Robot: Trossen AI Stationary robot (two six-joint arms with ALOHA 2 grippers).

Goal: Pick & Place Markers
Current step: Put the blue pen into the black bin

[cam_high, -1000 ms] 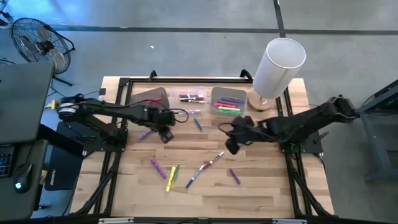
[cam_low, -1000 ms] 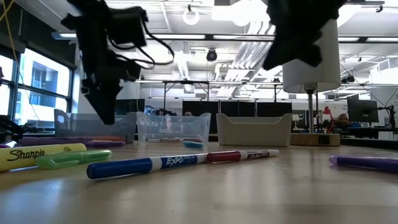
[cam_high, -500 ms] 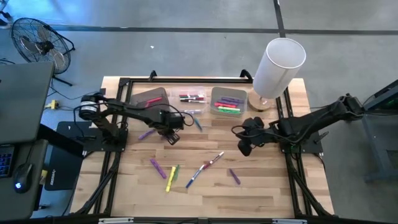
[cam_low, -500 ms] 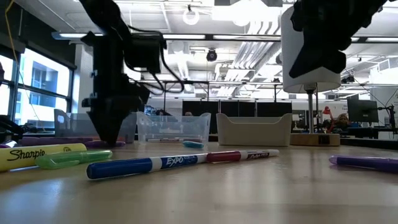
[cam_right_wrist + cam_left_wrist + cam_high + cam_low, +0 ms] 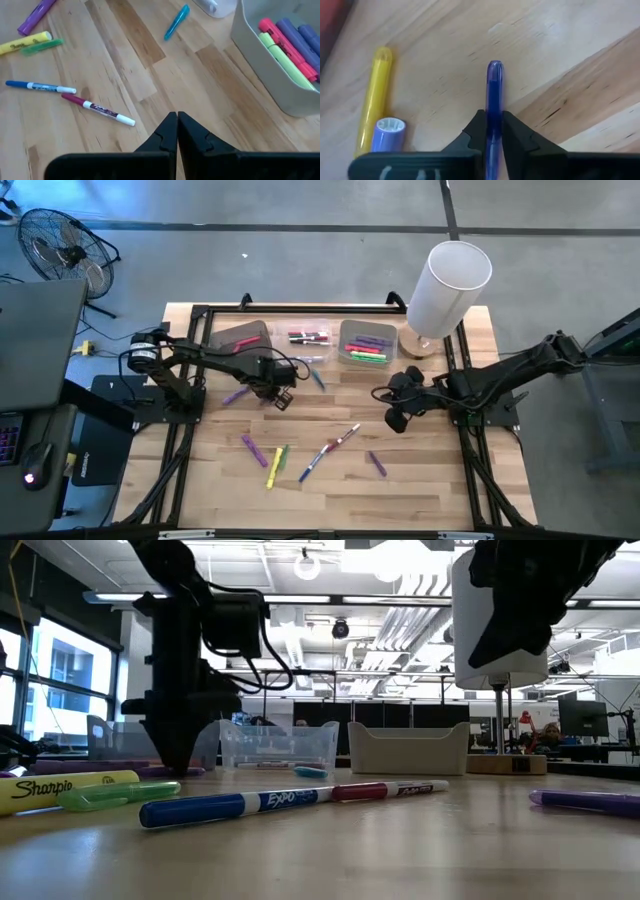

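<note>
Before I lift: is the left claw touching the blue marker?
Touching. The left wrist view shows the left claw shut on the blue marker, both fingers pressed against its barrel.

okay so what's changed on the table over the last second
The left gripper moved down to the table and its jaws closed on a blue marker. The right gripper pulled back toward its own side, jaws shut and empty. The loose markers and bins stayed put.

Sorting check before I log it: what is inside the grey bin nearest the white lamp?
The rectangular grey bin holds highlighter markers: a pink one, a light green one and purple ones. Anything beneath them is covered.
</note>
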